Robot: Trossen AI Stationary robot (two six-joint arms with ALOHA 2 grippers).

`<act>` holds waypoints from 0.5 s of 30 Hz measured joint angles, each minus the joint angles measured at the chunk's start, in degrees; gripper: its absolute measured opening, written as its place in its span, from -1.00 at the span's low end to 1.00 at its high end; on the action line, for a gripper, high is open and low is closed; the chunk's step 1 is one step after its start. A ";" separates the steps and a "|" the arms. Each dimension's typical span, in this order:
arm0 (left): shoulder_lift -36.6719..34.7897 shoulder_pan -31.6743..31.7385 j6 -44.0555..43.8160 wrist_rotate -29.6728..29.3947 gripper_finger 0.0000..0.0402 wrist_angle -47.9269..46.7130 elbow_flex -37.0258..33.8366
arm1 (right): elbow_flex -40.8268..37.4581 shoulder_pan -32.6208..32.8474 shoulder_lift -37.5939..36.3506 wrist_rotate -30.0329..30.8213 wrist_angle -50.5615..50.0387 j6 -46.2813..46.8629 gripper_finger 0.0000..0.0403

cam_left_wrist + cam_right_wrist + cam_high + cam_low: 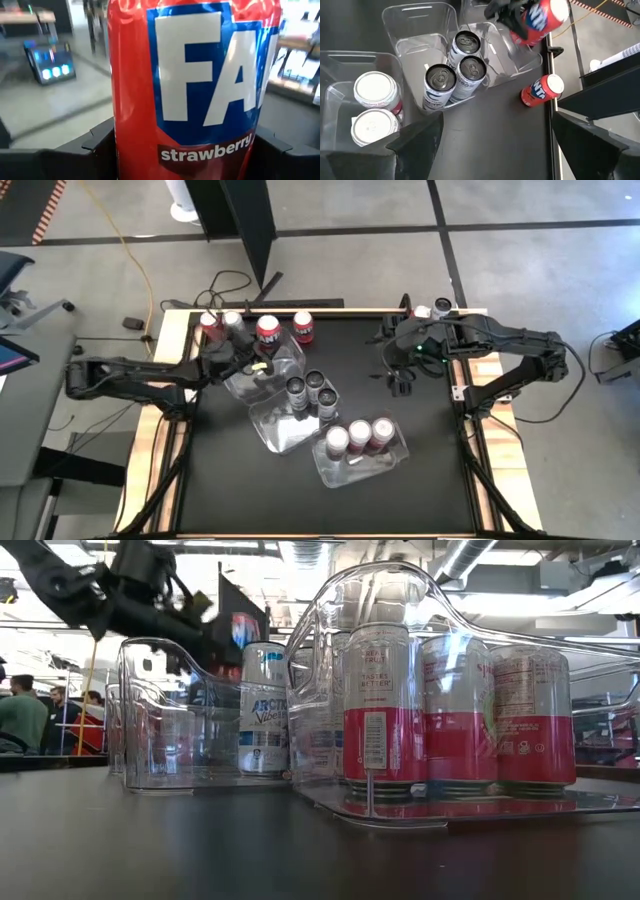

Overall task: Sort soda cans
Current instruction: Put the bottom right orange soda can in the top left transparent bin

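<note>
My left gripper (256,348) is shut on a red strawberry soda can (267,330), held above the far clear tub (285,362); it fills the left wrist view (185,75). Another red can (303,327) stands on the table by the far edge. A third red can (209,325) and a silver-topped can (232,319) stand at the far left. Three white-and-blue cans (313,388) stand in the middle tub (272,430). Three white-and-red cans (359,435) stand in the near tub (365,470). My right gripper (400,383) is open and empty at the right. My left gripper pinches the red can's round side wall (125,140) between its two fingers (97,142), one on each side. The fingers come roughly level from the table's left. The can is lifted clear above the far tub, its silver top up and somewhat tilted (542,17).
The three clear tubs lie in a slanted row across the middle of the black table top (230,490). Cables (235,280) lie on the floor beyond the far edge. People (20,710) show in the room behind the table.
</note>
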 joint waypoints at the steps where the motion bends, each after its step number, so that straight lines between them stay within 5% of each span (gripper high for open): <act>1: 1.27 0.67 -0.54 1.21 0.43 -0.21 -0.14 | 0.00 0.00 -0.01 0.00 0.00 0.00 0.93; 15: 17.10 5.39 0.64 9.41 0.43 11.43 0.01 | 0.09 -2.10 3.53 -0.53 10.74 -3.93 0.89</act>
